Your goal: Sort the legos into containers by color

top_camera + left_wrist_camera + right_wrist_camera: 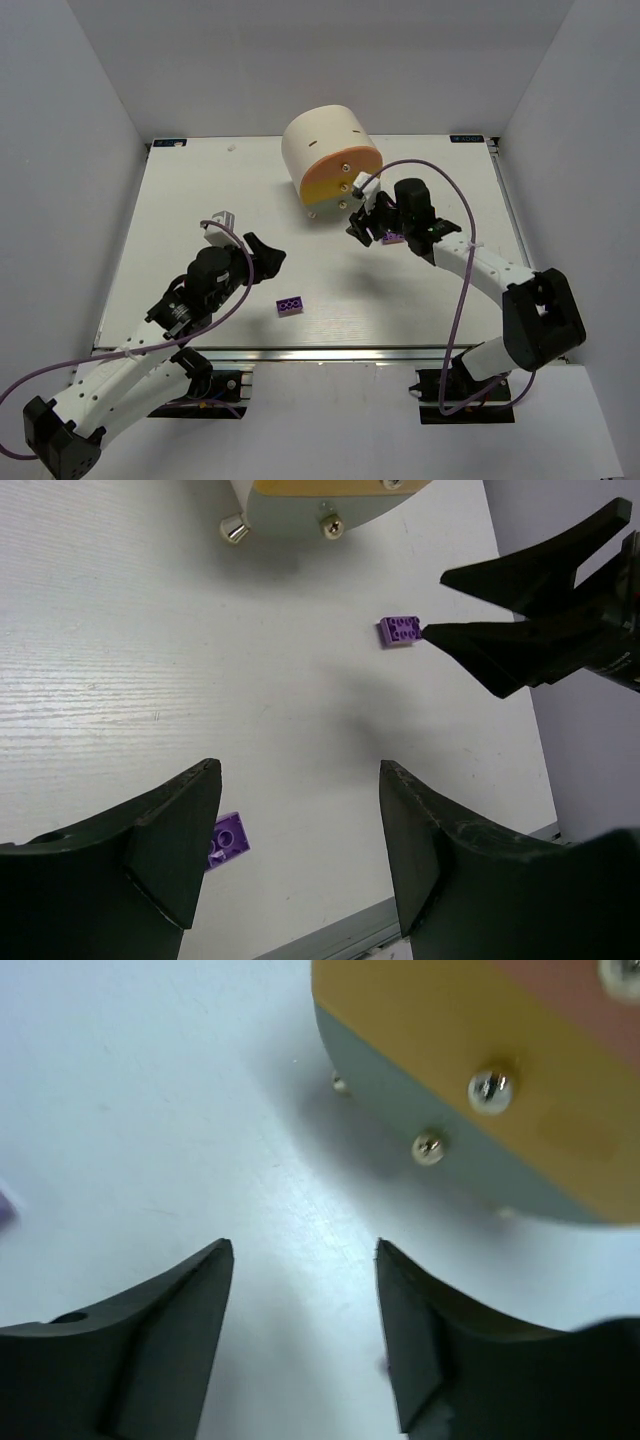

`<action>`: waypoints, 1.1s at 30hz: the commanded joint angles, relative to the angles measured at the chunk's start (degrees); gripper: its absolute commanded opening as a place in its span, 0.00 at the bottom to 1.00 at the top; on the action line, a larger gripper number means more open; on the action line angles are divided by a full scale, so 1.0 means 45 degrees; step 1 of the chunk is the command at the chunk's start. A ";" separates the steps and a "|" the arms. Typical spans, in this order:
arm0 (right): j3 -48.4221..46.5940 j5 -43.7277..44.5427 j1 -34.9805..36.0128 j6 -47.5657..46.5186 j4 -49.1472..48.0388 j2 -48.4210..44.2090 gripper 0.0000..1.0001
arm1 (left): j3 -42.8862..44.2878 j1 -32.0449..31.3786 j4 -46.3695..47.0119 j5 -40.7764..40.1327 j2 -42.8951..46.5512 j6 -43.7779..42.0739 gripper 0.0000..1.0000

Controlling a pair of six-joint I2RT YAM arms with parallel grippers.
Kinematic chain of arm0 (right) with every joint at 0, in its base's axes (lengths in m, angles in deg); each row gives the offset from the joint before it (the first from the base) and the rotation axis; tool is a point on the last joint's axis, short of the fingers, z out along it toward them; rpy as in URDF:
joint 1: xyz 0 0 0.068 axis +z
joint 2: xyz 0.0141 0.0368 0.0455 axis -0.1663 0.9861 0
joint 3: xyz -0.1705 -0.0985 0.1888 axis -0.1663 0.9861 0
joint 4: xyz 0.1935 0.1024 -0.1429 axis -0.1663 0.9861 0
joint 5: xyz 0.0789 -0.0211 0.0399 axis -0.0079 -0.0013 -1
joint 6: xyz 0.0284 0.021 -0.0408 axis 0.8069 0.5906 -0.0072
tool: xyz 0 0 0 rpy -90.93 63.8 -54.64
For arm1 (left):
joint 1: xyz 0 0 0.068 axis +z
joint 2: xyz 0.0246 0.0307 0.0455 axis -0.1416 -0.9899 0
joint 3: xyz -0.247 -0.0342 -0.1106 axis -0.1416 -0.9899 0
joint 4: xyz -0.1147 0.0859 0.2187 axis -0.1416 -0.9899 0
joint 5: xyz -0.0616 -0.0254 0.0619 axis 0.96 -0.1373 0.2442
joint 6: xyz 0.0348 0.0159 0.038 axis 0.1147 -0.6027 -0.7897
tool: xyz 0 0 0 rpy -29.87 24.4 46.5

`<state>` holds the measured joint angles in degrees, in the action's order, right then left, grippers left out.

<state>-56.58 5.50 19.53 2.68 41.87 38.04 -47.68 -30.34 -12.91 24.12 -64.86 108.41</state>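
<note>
- While both stand spread and empty, the left gripper (265,250) hangs near one purple lego (289,306) on the tabletop (180,220).
- The right gripper (355,222) faces the shut drawers (450,1020) of the cabinet (320,140), with a second purple lego (400,631) just beside it.

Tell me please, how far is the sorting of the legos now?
Not done yet, as two purple legos still lie on the table; no legos of other colours show, and the cabinet drawers look shut, so contents cannot be checked. In hand: nothing; the left claw and right claw are open and empty. Left: two bricks lie on the table, the far purple brick beside the right claw, the near purple brick by the left claw.
</note>
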 commanded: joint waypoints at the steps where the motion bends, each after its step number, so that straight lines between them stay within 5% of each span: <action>1: 0.0568 0.0240 -0.0333 0.5587 -0.1297 0.0110 0.62 | 0.0032 -0.0062 0.0171 0.0238 -0.0229 0.0077 0.74; 7: 0.0861 0.0514 -0.0841 1.0286 -0.2994 0.1515 0.58 | 0.0481 -0.0062 -0.0415 0.0122 -0.0387 0.0096 0.74; 11: 0.0551 0.0709 -0.1115 1.2882 -0.4460 0.2821 0.65 | 0.0501 -0.0062 -0.0630 -0.0054 -0.0231 0.0330 0.74; 19: -0.0875 0.0613 -0.1662 1.5387 -0.6862 0.5206 0.72 | 0.0930 -0.0062 -0.0611 -0.0016 -0.1127 0.0351 0.74; 25: -0.2728 0.0710 -0.1935 1.6384 -0.6378 0.6750 0.71 | 0.1048 -0.0062 -0.0376 0.0160 -0.1675 0.0233 0.75; 33: -0.3416 0.0808 -0.1956 1.6815 -0.6201 0.7512 0.62 | 0.0950 -0.0062 -0.0337 0.0082 -0.1695 0.0233 0.75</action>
<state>-69.32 8.03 10.89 76.03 16.59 70.82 -44.97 -30.34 -15.47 24.36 -72.97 109.77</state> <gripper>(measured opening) 0.625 0.747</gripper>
